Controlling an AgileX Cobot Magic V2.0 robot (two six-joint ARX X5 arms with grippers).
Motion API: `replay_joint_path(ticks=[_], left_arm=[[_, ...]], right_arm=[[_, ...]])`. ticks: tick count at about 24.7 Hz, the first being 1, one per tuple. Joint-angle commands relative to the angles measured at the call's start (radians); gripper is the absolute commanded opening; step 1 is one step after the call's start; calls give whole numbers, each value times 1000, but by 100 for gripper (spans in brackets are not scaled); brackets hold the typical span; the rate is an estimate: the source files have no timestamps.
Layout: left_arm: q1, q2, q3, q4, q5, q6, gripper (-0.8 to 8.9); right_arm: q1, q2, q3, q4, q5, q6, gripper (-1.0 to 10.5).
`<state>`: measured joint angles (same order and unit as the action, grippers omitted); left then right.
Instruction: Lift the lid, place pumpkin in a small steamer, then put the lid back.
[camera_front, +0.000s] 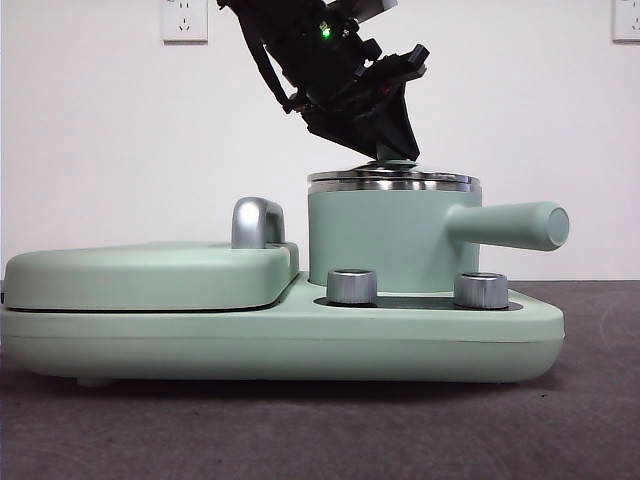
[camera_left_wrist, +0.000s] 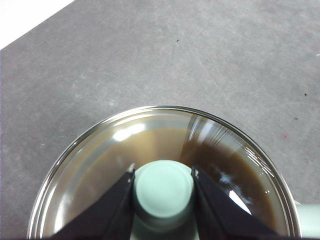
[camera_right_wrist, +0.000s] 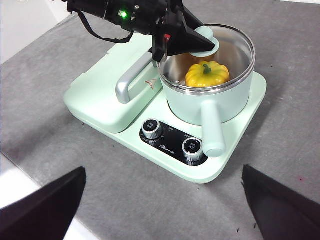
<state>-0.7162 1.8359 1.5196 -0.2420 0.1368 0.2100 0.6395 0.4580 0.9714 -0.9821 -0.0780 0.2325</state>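
Two silver knobs (camera_front: 352, 286) front the appliance base (camera_front: 280, 335). Behind them, the small steamer (camera_front: 390, 240) contains the pumpkin (camera_right_wrist: 207, 74). Left gripper (camera_left_wrist: 163, 176) clamps the knob of the lid (camera_left_wrist: 100, 165), apparently seated on the rim. Right gripper (camera_right_wrist: 165, 200) is spread wide, well apart.

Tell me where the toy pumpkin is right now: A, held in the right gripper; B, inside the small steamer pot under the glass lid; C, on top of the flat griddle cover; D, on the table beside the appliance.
B: in the right wrist view the pumpkin sits inside the small steamer, seen through the glass lid, whose knob the left gripper grips.
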Motion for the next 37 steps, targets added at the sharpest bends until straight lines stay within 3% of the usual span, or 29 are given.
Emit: replay_joint_path(ticks=[1,6,8,15,23,25,28,30,33,37], left_arm=[[-11,41,26,1,6,6,55],[-7,42,26,3,6,11,54],[-4,42,26,3,6,13,4],[-3,42,26,3,84,37,5],[0,42,26,3,84,40,14],[0,42,26,3,82,40,128],[0,40,26,3,81,33,377],[2,33,42,-1,81,16,472],[3,-4,96,-47,81,-25,472],[3,-105,182,-285,81,-24,468]], right_arm=[[7,3,6,11,0,-4,496],[7,3,6,12,0,-4,496],[7,3,6,12,0,-4,496],[7,3,6,11,-1,3,496],[7,3,6,11,-1,3,496],[7,3,6,11,-1,3,496],[7,3,6,11,0,3,496],[7,3,6,11,0,3,496],[7,3,6,11,0,3,496],[7,3,6,11,-1,3,496]])
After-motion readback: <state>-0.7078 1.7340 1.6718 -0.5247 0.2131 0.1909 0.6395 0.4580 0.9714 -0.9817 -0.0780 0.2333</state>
